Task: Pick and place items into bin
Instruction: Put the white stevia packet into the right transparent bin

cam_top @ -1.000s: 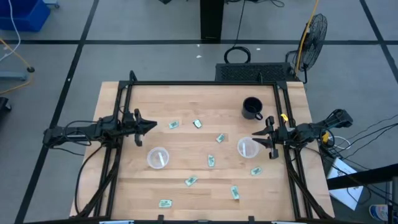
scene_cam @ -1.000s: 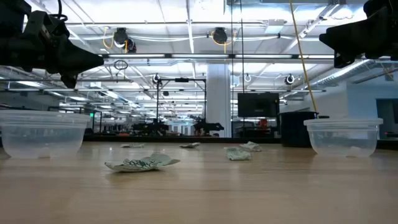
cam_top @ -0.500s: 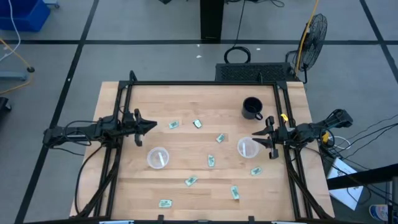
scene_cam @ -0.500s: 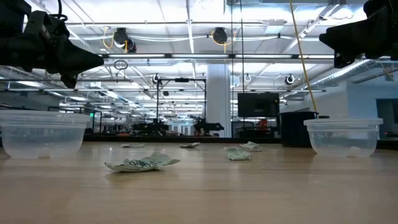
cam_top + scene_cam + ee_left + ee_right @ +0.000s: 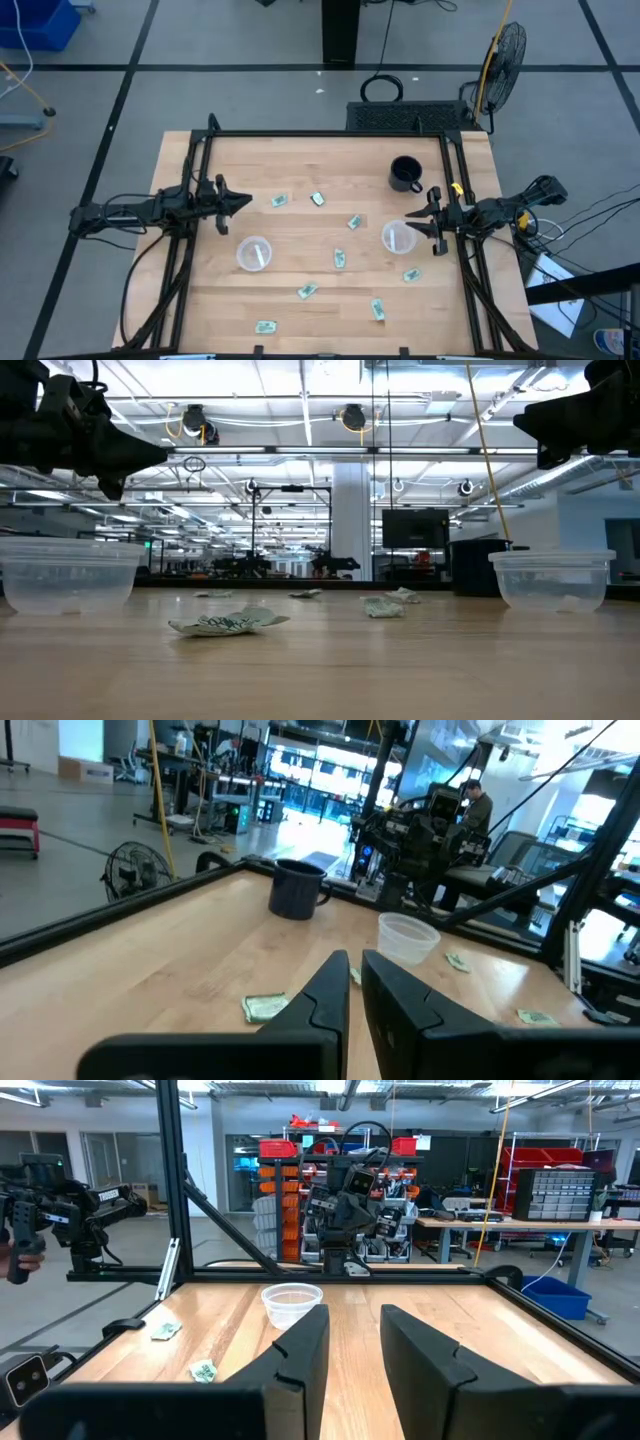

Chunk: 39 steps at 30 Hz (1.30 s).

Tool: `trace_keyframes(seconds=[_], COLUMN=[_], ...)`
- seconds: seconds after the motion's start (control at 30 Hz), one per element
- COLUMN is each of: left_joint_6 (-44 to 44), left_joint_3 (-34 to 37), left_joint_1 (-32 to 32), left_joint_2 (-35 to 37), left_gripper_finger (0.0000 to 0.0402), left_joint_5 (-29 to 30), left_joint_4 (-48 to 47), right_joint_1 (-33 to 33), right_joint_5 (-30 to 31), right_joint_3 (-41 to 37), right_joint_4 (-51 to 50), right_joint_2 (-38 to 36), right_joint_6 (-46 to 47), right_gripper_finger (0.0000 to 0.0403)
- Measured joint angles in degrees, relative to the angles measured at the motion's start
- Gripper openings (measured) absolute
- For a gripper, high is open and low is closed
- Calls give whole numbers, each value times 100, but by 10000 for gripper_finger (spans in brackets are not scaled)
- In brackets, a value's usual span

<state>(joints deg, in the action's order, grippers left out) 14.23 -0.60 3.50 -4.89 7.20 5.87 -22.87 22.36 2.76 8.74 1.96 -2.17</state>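
Note:
Several pale green and white packets lie flat and scattered on the wooden table, among them one (image 5: 279,201), one (image 5: 353,222) and one (image 5: 307,291); the nearest shows in the low view (image 5: 228,623). Two clear cups stand upright, the left cup (image 5: 254,253) and the right cup (image 5: 399,237). My left gripper (image 5: 246,204) (image 5: 352,963) hovers above the table near its left edge, its fingers shut to a narrow slit. My right gripper (image 5: 408,223) (image 5: 355,1315) hovers just beside the right cup, above it, open and holding nothing.
A dark mug (image 5: 405,173) stands toward the far right of the table. A black frame (image 5: 320,135) runs along the far edge and down both sides. Bare wood lies between the scattered packets. A person (image 5: 478,805) shows in the room beyond the table.

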Motion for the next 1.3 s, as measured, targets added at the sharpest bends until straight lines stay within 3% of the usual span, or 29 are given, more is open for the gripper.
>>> trace_keyframes(seconds=[0.33, 0.5, 0.7, 0.87, 1.07, 1.3], left_joint_6=[-78, -254, -1011, -1315, -1195, -1067], left_joint_3=[0, 0, 0, -2, -2, -54], left_joint_1=[0, 1, 1, 1, 8, 219], left_joint_2=[2, 2, 2, 2, 2, -170], left_gripper_finger=[35, 35, 35, 35, 35, 35], left_joint_5=[227, 946, 966, 1030, 1692, 1718], left_joint_4=[628, 1028, 1389, 1355, 1235, 1202], right_joint_1=[0, 1, 2, 2, 14, 554], right_joint_5=[1, -1, 45, 468, 1959, 1646], right_joint_3=[0, 0, 0, 0, 0, 283], right_joint_4=[1, 3, 187, 559, 758, 1090], right_joint_2=[0, -1, 0, 0, 63, 879], right_joint_6=[0, 0, -246, -438, -1181, -1549], right_gripper_finger=[86, 86, 86, 86, 86, 87])
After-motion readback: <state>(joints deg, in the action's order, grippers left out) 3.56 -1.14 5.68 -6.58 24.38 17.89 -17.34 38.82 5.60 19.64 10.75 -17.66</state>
